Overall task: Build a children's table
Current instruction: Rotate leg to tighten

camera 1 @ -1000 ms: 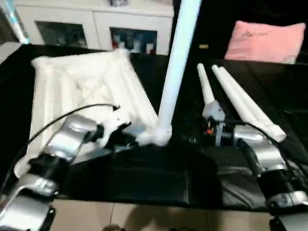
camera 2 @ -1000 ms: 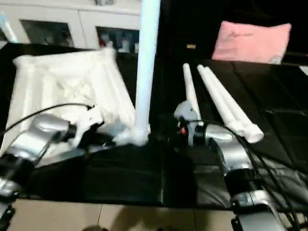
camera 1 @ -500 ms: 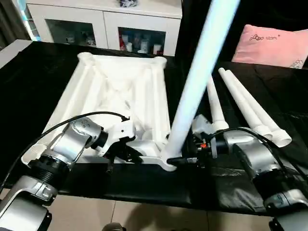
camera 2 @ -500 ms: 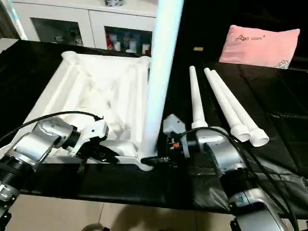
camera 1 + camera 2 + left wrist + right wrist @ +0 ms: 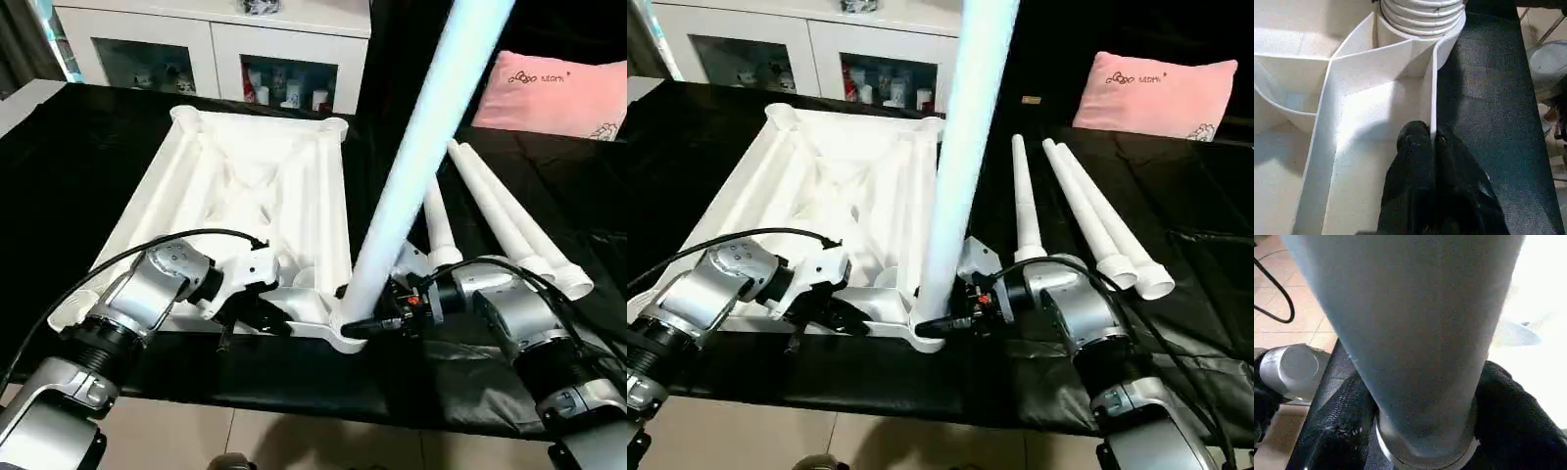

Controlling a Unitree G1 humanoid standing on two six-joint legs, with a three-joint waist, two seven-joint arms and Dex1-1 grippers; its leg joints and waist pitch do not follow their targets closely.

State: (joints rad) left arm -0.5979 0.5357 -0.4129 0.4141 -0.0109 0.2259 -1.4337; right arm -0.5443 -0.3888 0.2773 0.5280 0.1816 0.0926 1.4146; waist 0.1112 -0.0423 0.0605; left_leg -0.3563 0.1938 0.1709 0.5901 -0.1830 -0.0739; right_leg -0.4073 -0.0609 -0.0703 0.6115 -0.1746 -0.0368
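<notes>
the right gripper (image 5: 955, 321), apart from the upright leg (image 5: 965, 157) a second ago, now closes its fingers (image 5: 1508, 416) around the leg's base.

Upright leg (image 5: 416, 162) in tabletop (image 5: 245, 186) corner socket, right end effector (image 5: 377, 321) at its base.

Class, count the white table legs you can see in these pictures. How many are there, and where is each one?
4. One upright leg stands in the tabletop's near corner socket, between the right gripper's fingers. Three loose legs lie side by side on the black surface, to its right.
</notes>
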